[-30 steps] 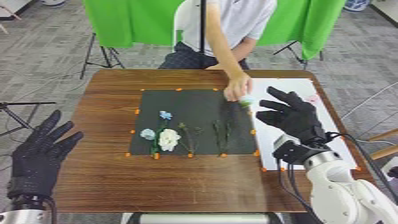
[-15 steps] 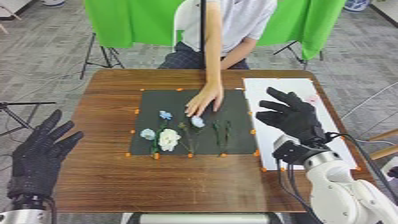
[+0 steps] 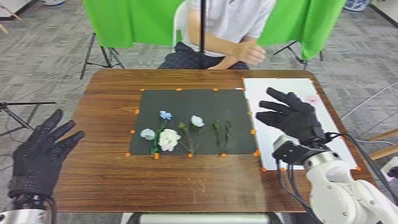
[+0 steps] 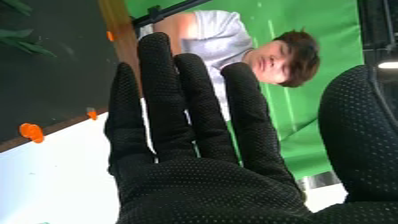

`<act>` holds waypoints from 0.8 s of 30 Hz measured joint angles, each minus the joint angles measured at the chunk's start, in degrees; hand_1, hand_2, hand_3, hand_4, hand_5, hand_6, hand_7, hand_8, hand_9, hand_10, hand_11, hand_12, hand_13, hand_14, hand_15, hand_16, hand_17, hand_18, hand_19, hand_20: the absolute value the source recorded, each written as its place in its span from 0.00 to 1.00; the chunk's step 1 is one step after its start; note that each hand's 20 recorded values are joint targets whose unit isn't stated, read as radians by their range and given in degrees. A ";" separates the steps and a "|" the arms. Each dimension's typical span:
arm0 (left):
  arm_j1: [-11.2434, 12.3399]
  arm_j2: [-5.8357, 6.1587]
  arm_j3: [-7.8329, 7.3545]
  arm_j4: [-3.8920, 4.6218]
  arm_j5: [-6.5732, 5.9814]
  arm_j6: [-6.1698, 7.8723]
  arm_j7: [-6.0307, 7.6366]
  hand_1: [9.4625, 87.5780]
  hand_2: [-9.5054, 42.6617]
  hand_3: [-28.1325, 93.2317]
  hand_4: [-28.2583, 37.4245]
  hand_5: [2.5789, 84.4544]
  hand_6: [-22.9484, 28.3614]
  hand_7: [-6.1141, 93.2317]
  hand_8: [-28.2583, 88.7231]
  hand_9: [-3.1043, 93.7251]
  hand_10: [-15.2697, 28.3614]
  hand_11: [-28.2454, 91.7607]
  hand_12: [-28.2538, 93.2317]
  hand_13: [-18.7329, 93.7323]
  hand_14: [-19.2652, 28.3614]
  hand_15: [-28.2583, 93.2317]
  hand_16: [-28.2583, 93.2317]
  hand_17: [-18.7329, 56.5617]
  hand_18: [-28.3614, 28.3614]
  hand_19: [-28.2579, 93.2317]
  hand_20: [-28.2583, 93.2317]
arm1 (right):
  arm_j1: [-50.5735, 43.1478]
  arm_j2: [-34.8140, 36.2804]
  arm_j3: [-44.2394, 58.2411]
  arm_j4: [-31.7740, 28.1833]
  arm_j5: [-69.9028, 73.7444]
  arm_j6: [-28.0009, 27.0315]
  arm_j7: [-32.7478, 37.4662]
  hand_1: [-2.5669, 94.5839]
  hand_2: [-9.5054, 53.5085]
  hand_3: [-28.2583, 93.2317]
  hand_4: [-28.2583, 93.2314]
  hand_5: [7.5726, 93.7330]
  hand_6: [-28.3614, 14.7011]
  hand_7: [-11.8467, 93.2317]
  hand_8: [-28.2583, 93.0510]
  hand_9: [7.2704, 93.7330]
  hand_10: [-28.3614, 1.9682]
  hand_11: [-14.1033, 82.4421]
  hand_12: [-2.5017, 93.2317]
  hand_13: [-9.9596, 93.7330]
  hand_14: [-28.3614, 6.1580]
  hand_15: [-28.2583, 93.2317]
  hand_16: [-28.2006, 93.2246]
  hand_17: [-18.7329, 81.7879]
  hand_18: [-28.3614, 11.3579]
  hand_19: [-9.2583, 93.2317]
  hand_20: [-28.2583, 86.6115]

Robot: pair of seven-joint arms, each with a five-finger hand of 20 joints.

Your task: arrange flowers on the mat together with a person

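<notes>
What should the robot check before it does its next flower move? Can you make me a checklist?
1. Right hand empty and ready: ok, its fingers are spread and it holds nothing.
2. Person's hand away from the mat: ok, it is beyond the table's far edge.
3. Left hand out of the way: ok, it is off to the left of the mat.
4. Blossoms on the green stems at the mat's right: not ok, I see only green there.
5. Pink flower on the mat: not ok, it is on the white sheet.
6. Pink flower easy to grab: cannot tell.
</notes>
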 measured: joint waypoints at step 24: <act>0.10 2.01 0.53 0.00 -1.65 1.08 2.02 0.10 0.35 0.84 0.00 0.33 0.53 0.16 0.17 0.32 0.67 0.38 0.34 0.35 0.86 0.60 0.19 0.12 0.81 0.54 0.37 | 13.59 9.80 -8.99 7.21 -30.23 11.54 24.80 0.28 0.22 0.85 0.04 0.44 0.62 0.25 0.14 0.47 0.30 0.29 0.19 0.56 0.27 0.67 0.31 0.36 0.10 0.72 0.39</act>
